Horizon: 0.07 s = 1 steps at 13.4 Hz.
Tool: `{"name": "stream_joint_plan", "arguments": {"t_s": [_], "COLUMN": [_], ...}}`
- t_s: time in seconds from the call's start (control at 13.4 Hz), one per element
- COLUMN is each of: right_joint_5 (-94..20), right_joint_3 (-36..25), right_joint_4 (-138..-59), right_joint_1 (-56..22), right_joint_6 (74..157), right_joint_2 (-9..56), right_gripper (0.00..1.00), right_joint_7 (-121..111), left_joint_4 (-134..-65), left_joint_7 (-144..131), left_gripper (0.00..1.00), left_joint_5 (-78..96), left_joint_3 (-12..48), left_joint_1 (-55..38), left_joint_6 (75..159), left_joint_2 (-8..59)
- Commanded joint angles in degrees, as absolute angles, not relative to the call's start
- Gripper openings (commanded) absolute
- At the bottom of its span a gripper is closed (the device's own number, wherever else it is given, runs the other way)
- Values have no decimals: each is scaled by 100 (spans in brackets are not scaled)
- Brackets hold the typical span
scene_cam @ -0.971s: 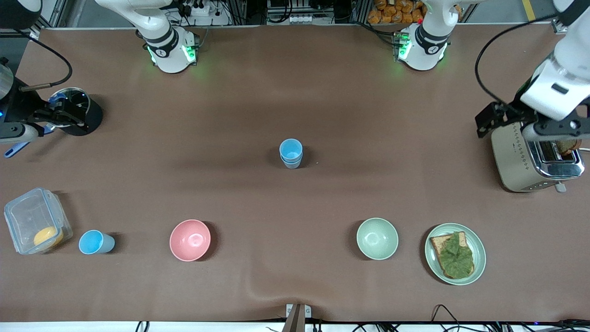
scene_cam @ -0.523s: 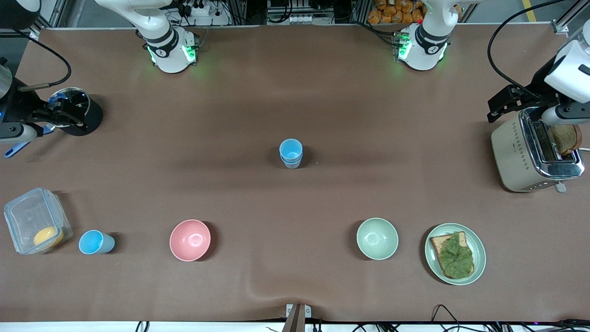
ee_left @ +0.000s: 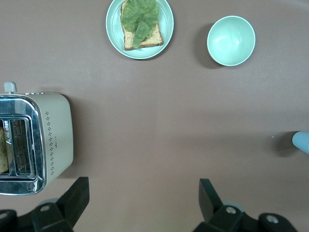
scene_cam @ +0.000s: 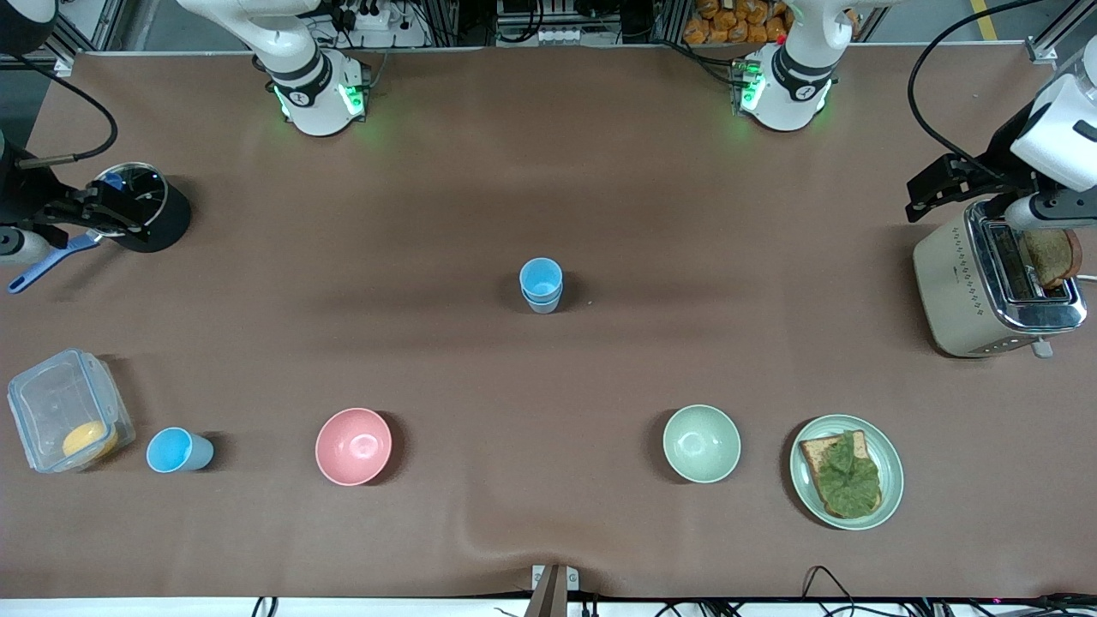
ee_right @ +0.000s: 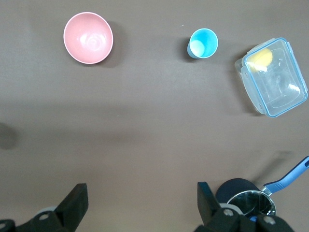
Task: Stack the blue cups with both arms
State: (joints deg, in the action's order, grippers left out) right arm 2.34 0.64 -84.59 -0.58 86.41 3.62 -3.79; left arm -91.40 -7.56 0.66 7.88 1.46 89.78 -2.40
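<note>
Two blue cups (scene_cam: 541, 287) stand nested one in the other at the middle of the table. A single blue cup (scene_cam: 176, 450) (ee_right: 203, 43) stands mouth up beside the clear box, near the front camera at the right arm's end. My left gripper (ee_left: 142, 193) hangs open and empty high over the table beside the toaster (scene_cam: 994, 283), and the base of the nested cups (ee_left: 301, 141) shows at the edge of its view. My right gripper (ee_right: 141, 198) also hangs open and empty, high up next to the black pot (scene_cam: 141, 206).
A pink bowl (scene_cam: 353, 446) and a pale-green bowl (scene_cam: 701, 443) sit near the front camera. A green plate (scene_cam: 806, 480) carries toast with a leaf. The clear box (scene_cam: 47, 403) holds a yellow piece. Bread stands in the toaster's slot.
The left arm has drawn back from over the toaster toward its end of the table, uncovering the bread slice. The right arm has shifted slightly outward by the pot. The cups have not moved.
</note>
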Motion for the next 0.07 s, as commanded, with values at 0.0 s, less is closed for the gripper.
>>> {"name": "stream_joint_plan", "arguments": {"t_s": [0.0], "right_joint_5": [247], "right_joint_3": [114], "right_joint_4": [-8429], "right_joint_1": [17], "right_joint_6": [8719], "right_joint_2": [404], "right_gripper": [100], "right_joint_7": [-396], "left_joint_4": [-9176], "left_joint_7": [-615], "left_gripper": [100], "left_joint_5": [158], "left_joint_3": [738], "left_joint_1": [105], "left_joint_6": [8755], "left_joint_2": [-378]}}
